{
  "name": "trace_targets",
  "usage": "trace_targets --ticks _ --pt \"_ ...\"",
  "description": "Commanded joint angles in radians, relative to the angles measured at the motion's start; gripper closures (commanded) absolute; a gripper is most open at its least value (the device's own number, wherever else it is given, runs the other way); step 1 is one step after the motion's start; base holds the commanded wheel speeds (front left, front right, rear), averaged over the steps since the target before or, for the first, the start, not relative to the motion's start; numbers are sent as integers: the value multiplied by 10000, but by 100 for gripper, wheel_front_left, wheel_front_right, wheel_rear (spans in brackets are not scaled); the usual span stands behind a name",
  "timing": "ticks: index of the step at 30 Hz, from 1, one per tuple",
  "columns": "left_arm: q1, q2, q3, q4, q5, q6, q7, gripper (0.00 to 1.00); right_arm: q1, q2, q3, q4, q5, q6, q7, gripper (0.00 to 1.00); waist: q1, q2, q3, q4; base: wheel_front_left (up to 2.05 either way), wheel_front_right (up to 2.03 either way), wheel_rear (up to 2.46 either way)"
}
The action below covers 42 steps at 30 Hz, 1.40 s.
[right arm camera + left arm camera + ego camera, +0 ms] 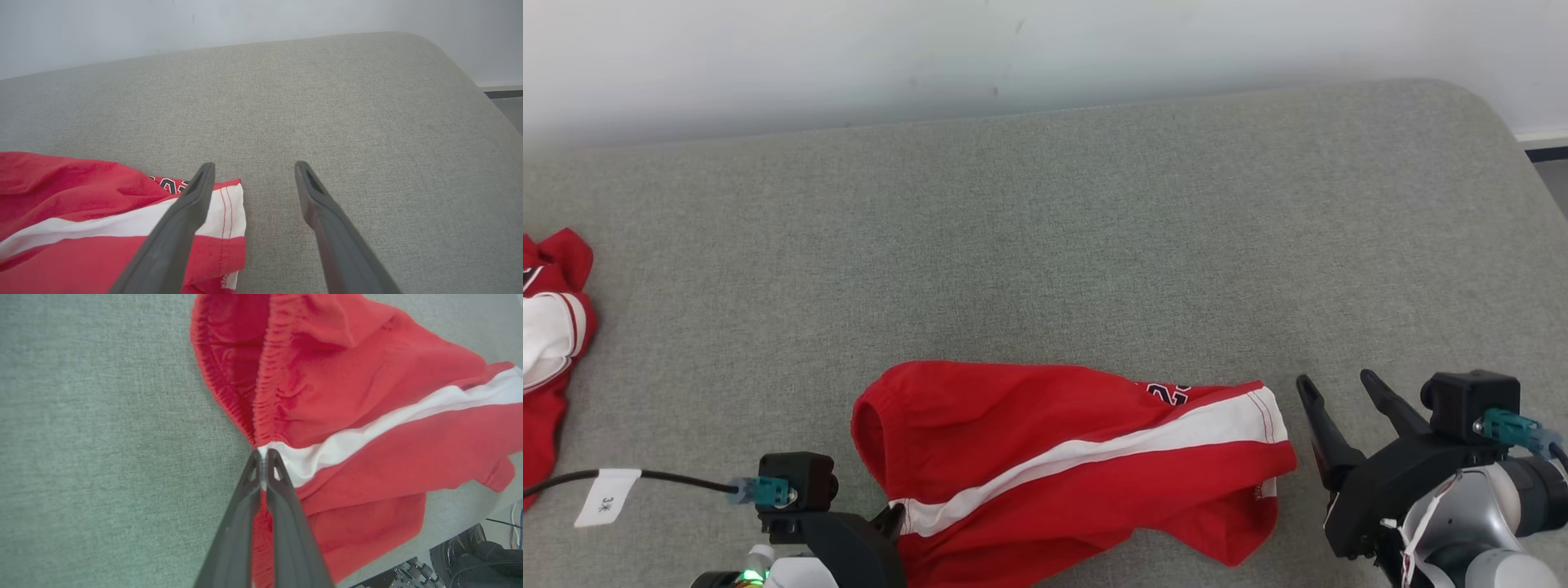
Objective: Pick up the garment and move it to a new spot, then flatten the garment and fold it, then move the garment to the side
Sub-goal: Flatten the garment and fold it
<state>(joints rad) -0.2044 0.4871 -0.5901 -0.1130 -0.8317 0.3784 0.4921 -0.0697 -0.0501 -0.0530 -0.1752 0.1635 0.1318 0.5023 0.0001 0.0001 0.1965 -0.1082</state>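
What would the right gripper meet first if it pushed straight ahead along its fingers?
Probably the bare grey cushion just past the hem of the red shorts; the open right gripper points beside the shorts, not at them. Depth is hard to judge.

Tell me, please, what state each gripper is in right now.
Left gripper: shut on the red shorts at the waistband.
Right gripper: open, holding nothing.

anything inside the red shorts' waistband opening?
Through the gathered elastic waistband opening of the red fabric shorts with a white side stripe, just red inner fabric shows. Further down the legs is covered by the top layer. Left gripper fingers pinch the waistband's edge.
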Motion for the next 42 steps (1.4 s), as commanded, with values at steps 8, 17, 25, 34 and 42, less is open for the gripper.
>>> trace_targets --ticks 8,17,25,34,42 --pt "299 -144 -46 -106 -105 16 -173 100 -492 0 -186 248 -224 -22 782 0 -1 -1 265 30 0 0 0" --pt "99 -181 -71 6 -128 -86 -189 100 -908 -2 67 1391 14 -22 1575 5 -1 -1 396 156 0 0 0" --pt "171 -281 -118 111 -180 -104 -258 100 -760 -4 278 1688 260 -22 1821 27 -1 -1 337 227 0 0 0" --pt "204 -274 -153 175 -205 -147 -275 100 -800 -4 193 2086 555 -22 1964 19 -1 -1 289 304 0 0 0" --pt "114 -229 -171 167 -217 -149 -241 100 -1079 -4 327 2477 704 -22 1843 28 -1 -1 388 416 0 0 0"
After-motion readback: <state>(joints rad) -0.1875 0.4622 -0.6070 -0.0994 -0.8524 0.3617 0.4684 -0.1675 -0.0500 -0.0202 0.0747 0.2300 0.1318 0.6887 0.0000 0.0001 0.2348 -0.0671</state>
